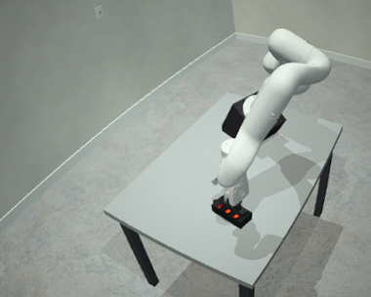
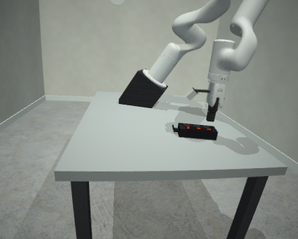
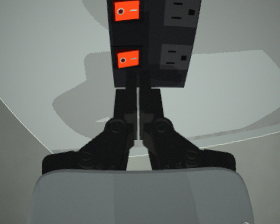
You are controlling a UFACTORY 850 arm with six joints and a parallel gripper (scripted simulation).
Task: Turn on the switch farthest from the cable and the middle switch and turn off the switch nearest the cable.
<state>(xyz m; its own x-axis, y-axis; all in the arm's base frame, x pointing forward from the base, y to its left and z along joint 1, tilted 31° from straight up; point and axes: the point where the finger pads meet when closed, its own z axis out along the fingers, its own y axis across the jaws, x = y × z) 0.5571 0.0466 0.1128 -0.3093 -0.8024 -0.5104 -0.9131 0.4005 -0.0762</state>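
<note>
A black power strip [image 2: 197, 131] lies flat on the grey table, right way up, with its short cable stub [image 2: 174, 128] at the left end. Two of the three switches on its top glow red [image 2: 199, 128]; the one nearest the cable is unlit. My gripper [image 2: 211, 116] is shut and empty. It points straight down, just above the end of the strip farthest from the cable, and is apart from it. In the wrist view the shut fingertips [image 3: 136, 87] sit at the near end of the strip [image 3: 153, 28], right by the nearest red switch [image 3: 128, 58]. A second switch [image 3: 126, 11] lies beyond it. The strip also shows in the top view [image 1: 230, 212], under the arm.
The arm's black base block [image 2: 141, 89] stands at the back of the table. The strip lies near the table's right edge [image 2: 256, 142]. The front edge [image 2: 168, 175] is some way off.
</note>
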